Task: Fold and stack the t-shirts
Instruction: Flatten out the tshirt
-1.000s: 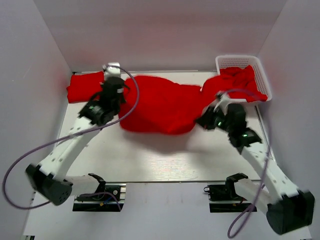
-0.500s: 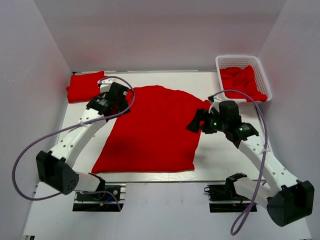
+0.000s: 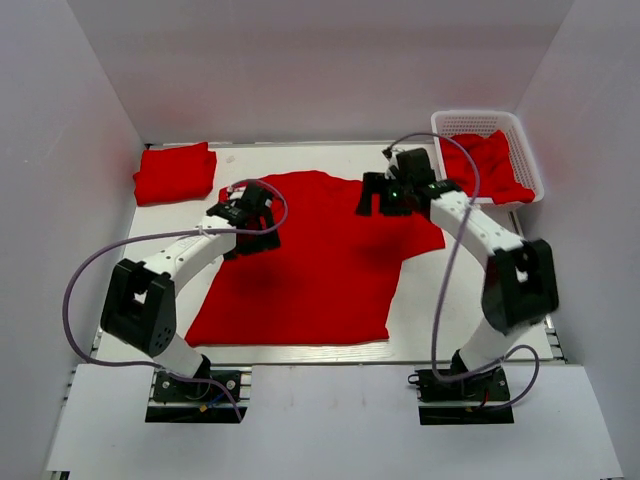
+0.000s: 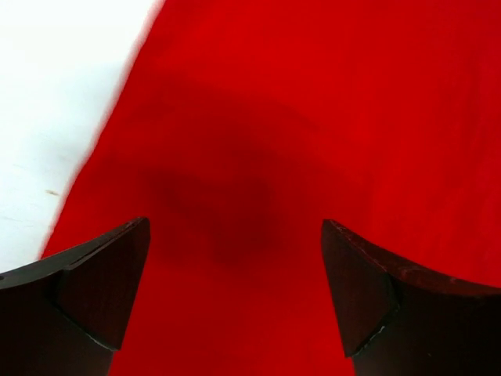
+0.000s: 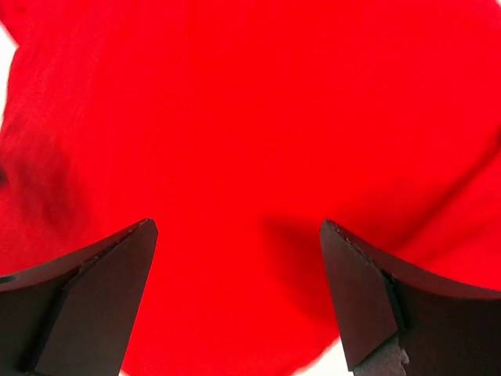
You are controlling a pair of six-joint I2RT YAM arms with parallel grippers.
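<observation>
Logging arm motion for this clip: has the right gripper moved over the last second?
Yes. The right gripper moved toward the back wall, now level with the white basket.

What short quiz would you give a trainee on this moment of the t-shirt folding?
1. True or false: the left tool and right tool, both over the spread t-shirt, stand open and empty.
2. Where is the folded t-shirt? A: under the spread one. B: the table's far left corner. C: the near edge.
3. Fill in: more red t-shirts lie crumpled in the white ____.
Key: 1 true; 2 B; 3 basket.
</observation>
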